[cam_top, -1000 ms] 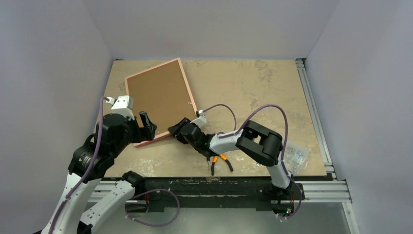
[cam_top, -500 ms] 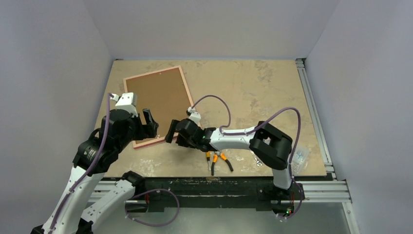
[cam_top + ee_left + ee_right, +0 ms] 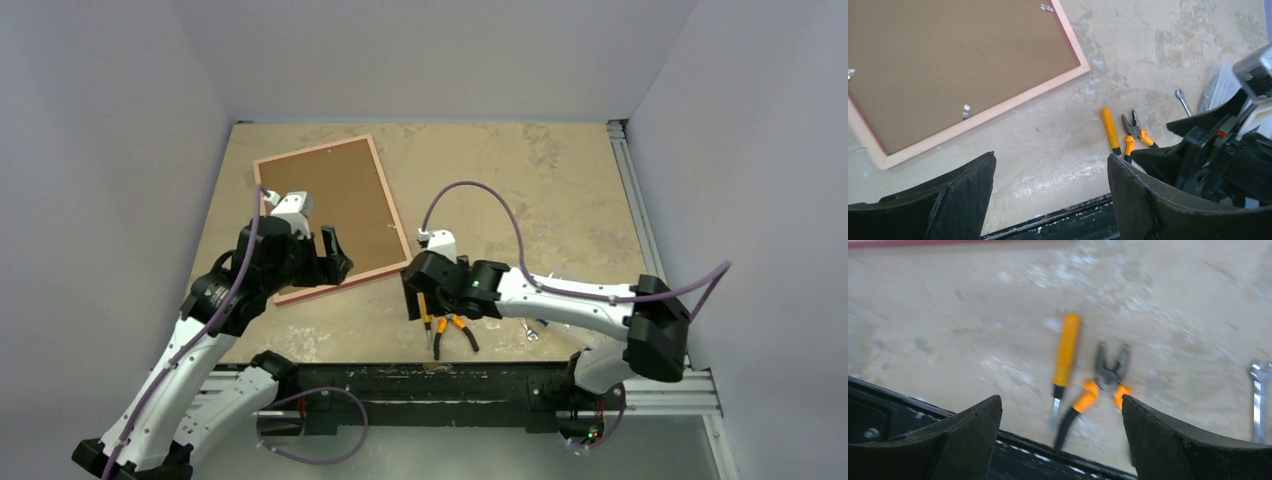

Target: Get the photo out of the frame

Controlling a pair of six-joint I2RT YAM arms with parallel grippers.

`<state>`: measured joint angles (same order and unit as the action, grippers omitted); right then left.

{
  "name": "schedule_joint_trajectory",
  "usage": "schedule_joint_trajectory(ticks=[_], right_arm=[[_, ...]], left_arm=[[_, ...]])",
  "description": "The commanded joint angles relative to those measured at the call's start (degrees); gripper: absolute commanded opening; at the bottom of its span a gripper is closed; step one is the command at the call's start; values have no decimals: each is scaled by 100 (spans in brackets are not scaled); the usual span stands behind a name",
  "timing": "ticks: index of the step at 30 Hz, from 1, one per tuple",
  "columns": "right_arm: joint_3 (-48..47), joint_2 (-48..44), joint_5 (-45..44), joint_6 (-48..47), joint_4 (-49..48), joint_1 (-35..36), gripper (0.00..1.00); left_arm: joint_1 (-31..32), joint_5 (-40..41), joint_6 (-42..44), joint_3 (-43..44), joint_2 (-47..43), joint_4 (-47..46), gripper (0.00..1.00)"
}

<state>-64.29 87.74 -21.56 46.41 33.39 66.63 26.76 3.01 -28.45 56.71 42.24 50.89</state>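
The frame (image 3: pixel 328 212) lies face down at the back left of the table, its brown board up and its pale edge around it. It also shows in the left wrist view (image 3: pixel 958 60), with small metal clips on the board. The photo is hidden. My left gripper (image 3: pixel 336 256) is open and empty over the frame's near edge; in its own view (image 3: pixel 1050 167) bare table shows between the fingers. My right gripper (image 3: pixel 413 300) is open and empty, off the frame's near right corner and above the tools (image 3: pixel 1060 407).
An orange-handled screwdriver (image 3: pixel 1066 350), orange pliers (image 3: pixel 1108 375) and a small wrench (image 3: pixel 1260 390) lie near the table's front edge. They also show from above as screwdriver (image 3: pixel 426 312), pliers (image 3: pixel 452 330) and wrench (image 3: pixel 530 332). A clear plastic bag (image 3: pixel 1218 87) lies further right.
The frame's near right corner was raised by the right gripper; now the frame lies flat. The right gripper has let go and swung right over the tools. The left gripper has moved right.
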Motion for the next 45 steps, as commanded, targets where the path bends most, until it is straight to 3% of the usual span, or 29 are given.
schedule_joint_trajectory(ticks=[1,5,9,15,23,45], right_arm=[[558,-743,-383,174,1275,-27,87],[590,-802,-118,479,794,53,79],[-97,-59,-492,795,648,385,77],[-1259,1278,-1136,1152,1580,552,58],[-1167,1437,-1076,839,1131,581,36],[-278,1894,-977,933,238,472,34]], left_arm=[[31,-991,-239,-224,317,-767,79],[31,-1407,-421,-391,657,-1224,80],[29,-1582,-425,-289,1078,-1475,80],[5,-1584,-236,25,1488,-1528,80],[-90,-1615,-91,-124,1287,-1477,81],[-574,-1606,-377,-298,1259,-1455,81]])
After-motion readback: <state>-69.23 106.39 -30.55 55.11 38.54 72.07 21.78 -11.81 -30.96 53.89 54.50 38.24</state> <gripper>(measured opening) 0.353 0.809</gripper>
